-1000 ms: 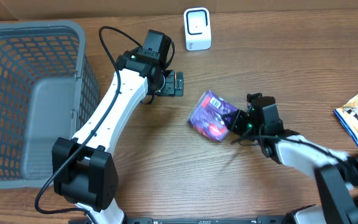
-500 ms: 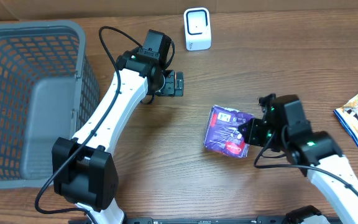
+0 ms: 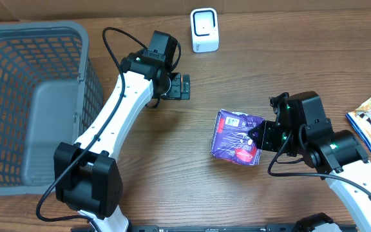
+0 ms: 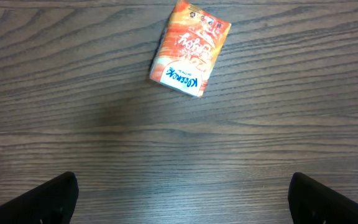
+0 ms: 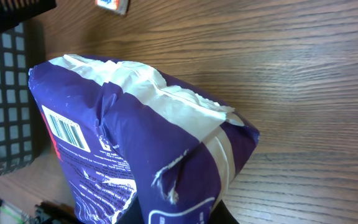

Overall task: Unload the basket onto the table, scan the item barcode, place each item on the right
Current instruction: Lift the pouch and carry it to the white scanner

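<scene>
- Purple packet (image 3: 236, 136) is held off the desk (image 3: 172, 167) right of its middle, about halfway between the far and near edges. The right gripper (image 3: 263, 135) is clenched on the end of it that faces the desk's right edge.
- From those jaws the packet sticks out toward the left edge. In the right wrist view its crumpled white seam runs along the top, and the fingertips show at the bottom edge, on either side of the bag.
- The barcode (image 5: 66, 130) shows in that view on the purple face at the lower left, on the side turned toward the basket (image 3: 18, 38). I cannot tell from overhead whether that face points up or sideways.
- The scanner (image 3: 205, 29) stands by the far edge, a little right of the middle. It lies ahead of the packet and slightly toward the left edge, well apart from it.
- My judgement is that the coming move turns on this: the packet must travel toward the far edge and be rolled so the barcode face meets the scanner's window.
- The left gripper (image 3: 181, 86) hangs between scanner and packet, nearer the scanner, with its jaws spread wide and grasping nothing.
- The right arm has the packet, so it is the one placed to present it. The left gripper sits close to that path and could be brushed.
</scene>
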`<state>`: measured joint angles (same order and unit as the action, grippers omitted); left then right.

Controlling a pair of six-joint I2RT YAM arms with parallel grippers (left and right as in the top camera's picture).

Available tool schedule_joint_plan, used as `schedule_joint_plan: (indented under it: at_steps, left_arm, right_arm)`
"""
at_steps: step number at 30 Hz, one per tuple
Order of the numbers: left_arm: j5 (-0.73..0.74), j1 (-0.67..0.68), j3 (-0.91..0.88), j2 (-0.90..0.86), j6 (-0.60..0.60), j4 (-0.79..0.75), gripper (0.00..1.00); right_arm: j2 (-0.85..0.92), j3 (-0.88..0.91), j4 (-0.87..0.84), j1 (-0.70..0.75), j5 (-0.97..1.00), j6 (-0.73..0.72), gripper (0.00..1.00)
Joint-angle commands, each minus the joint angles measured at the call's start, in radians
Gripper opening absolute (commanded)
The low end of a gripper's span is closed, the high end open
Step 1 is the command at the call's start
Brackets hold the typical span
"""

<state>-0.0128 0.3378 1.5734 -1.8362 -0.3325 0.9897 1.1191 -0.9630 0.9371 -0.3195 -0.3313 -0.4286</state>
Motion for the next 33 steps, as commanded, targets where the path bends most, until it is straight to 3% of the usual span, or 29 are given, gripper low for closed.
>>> schedule_joint_plan:
  at_steps: [1, 4, 6, 8, 10, 17, 21, 24, 28, 33]
  left_arm:
    - [-0.014, -0.011, 0.019, 0.022, 0.019, 0.001, 1.00]
    - [-0.014, -0.011, 0.019, 0.022, 0.019, 0.001, 1.00]
    - [-0.014, -0.011, 0.019, 0.022, 0.019, 0.001, 1.00]
    - [-0.014, -0.011, 0.019, 0.022, 0.018, 0.001, 1.00]
    - [-0.014, -0.011, 0.019, 0.022, 0.019, 0.001, 1.00]
    - [-0.013, -0.011, 0.019, 0.022, 0.019, 0.001, 1.00]
    - [-0.014, -0.011, 0.019, 0.022, 0.019, 0.001, 1.00]
    - [-0.014, -0.011, 0.019, 0.022, 0.019, 0.001, 1.00]
    - [-0.014, -0.011, 0.019, 0.022, 0.019, 0.001, 1.00]
    - [-0.014, -0.010, 0.019, 0.022, 0.019, 0.001, 1.00]
  right_arm:
    - [-0.010, -0.034, -0.003, 0.001, -0.039, 0.019, 0.04]
    - [-0.006, -0.033, -0.016, 0.001, 0.060, 0.043, 0.04]
    - [0.010, -0.026, -0.062, 0.001, 0.269, 0.045, 0.04]
    - [0.047, -0.010, -0.184, 0.001, 0.497, 0.054, 0.04]
    - [0.094, -0.010, -0.319, 0.001, 0.589, 0.158, 0.04]
    - [0.349, -0.010, -0.902, 0.001, 0.610, 0.621, 0.04]
    - [0.543, -0.010, -1.250, 0.001, 0.760, 0.949, 0.04]
    - [0.648, -0.010, -1.486, 0.001, 0.765, 1.138, 0.04]
    - [0.747, -0.014, -1.773, 0.001, 0.703, 1.229, 0.04]
    - [0.831, -0.054, -1.837, 0.001, 0.535, 1.249, 0.04]
